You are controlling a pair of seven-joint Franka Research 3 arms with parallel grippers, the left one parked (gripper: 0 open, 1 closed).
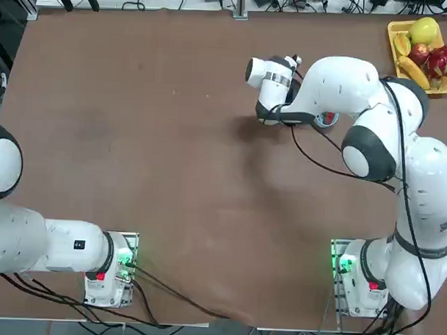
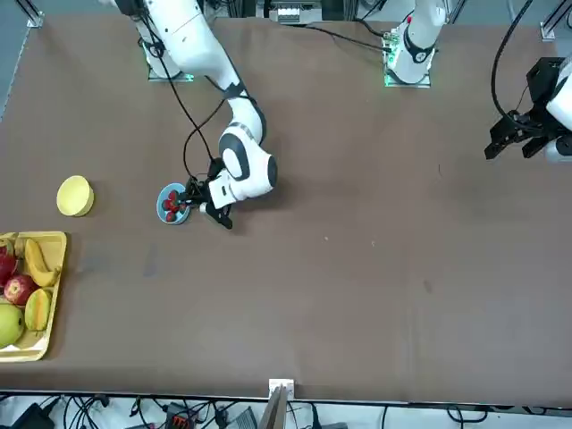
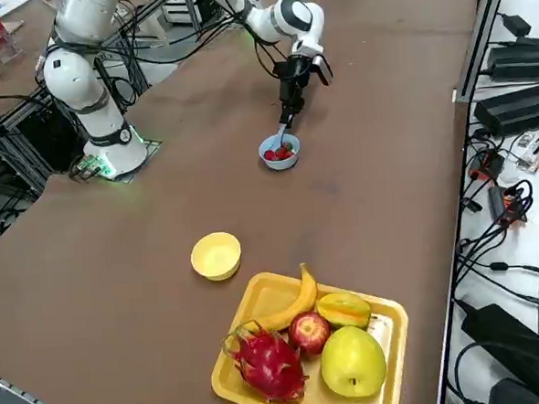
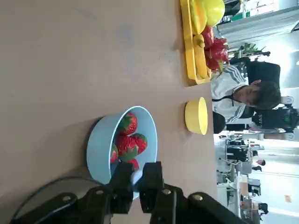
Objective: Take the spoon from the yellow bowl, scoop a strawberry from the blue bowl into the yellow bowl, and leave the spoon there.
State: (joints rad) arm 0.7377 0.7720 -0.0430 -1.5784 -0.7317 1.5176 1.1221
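Right side view, gripper (image 3: pixel 287 120) tilted over blue bowl (image 3: pixel 279 153)

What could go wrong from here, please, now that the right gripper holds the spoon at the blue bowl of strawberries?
1. The blue bowl is small and free-standing; the spoon held by the right gripper could push or tip it.
2. The strawberries look large beside the spoon, so one may roll off.
3. The yellow bowl sits apart from the blue one, so a strawberry could drop onto the table on the way.
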